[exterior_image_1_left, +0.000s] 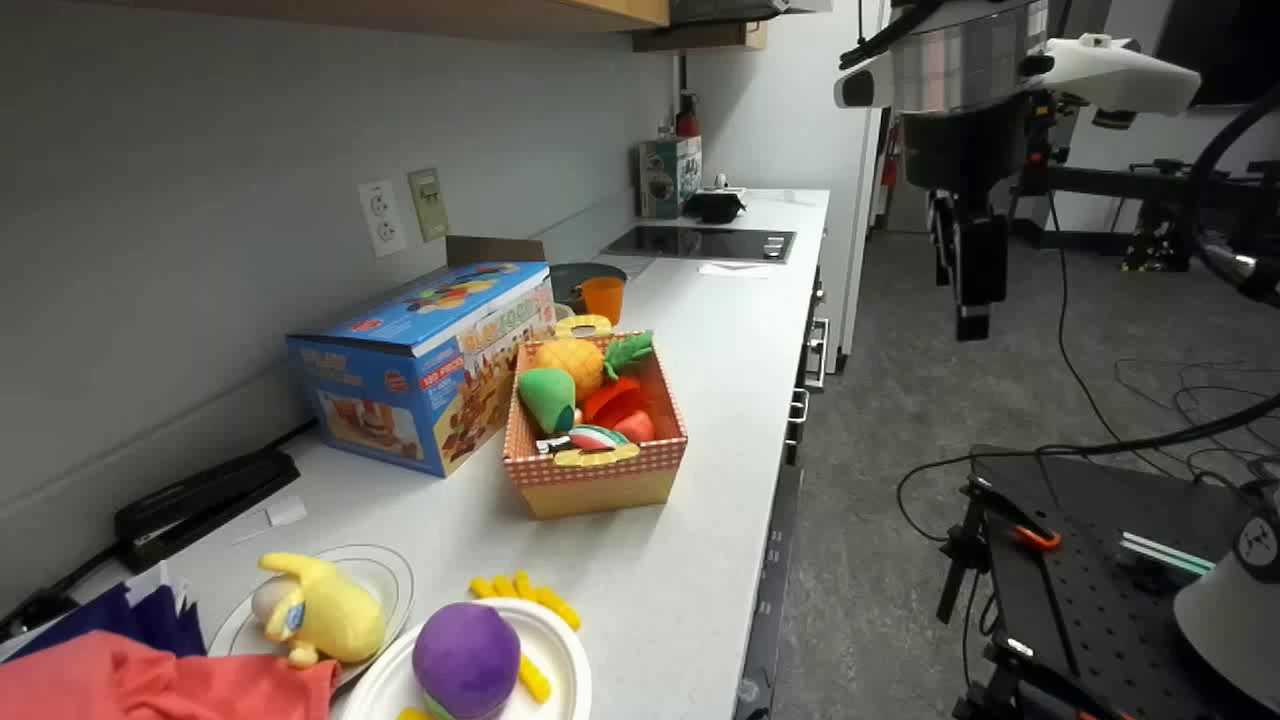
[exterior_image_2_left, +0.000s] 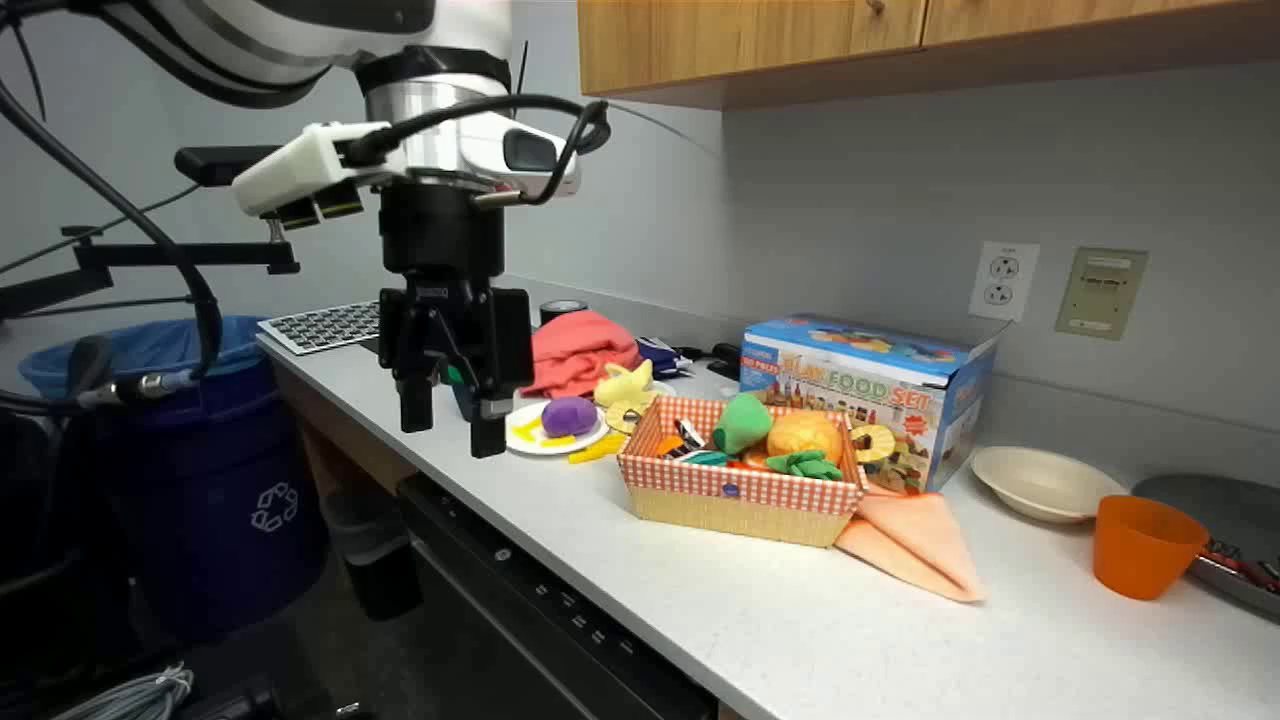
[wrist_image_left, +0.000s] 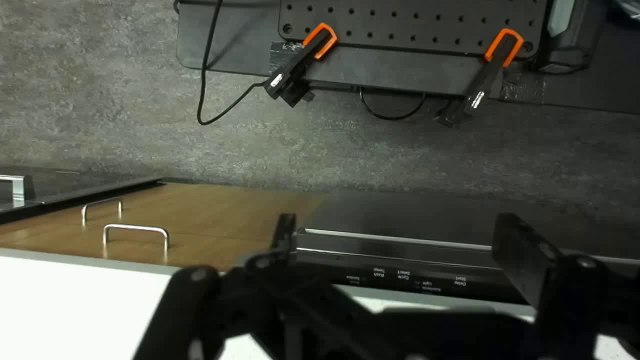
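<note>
In exterior view: pincer (exterior_image_1_left: 957, 300) hangs in air, pointing down; checkered basket (exterior_image_1_left: 600, 494) holding toy food (exterior_image_1_left: 568, 362) stands on surface (exterior_image_1_left: 725, 400) beside blue box (exterior_image_1_left: 430, 375); purple toy (exterior_image_1_left: 467, 660) on white plate (exterior_image_1_left: 573, 665). In exterior view: fingers (exterior_image_2_left: 488, 437) spread apart, basket well clear of them; orange cup (exterior_image_2_left: 1145, 550) farther along surface. Wrist view: dishwasher panel (wrist_image_left: 425, 275) shows between fingers, alongside surface's edge, grey floor (wrist_image_left: 350, 160) beyond.

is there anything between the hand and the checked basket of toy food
Nothing visible: the open, empty hand hangs apart from the basket, with only open space showing between them in one exterior view and the plate of toys showing farther back in the other. The basket does wall in the toys inside, so those look best reached from above.
</note>
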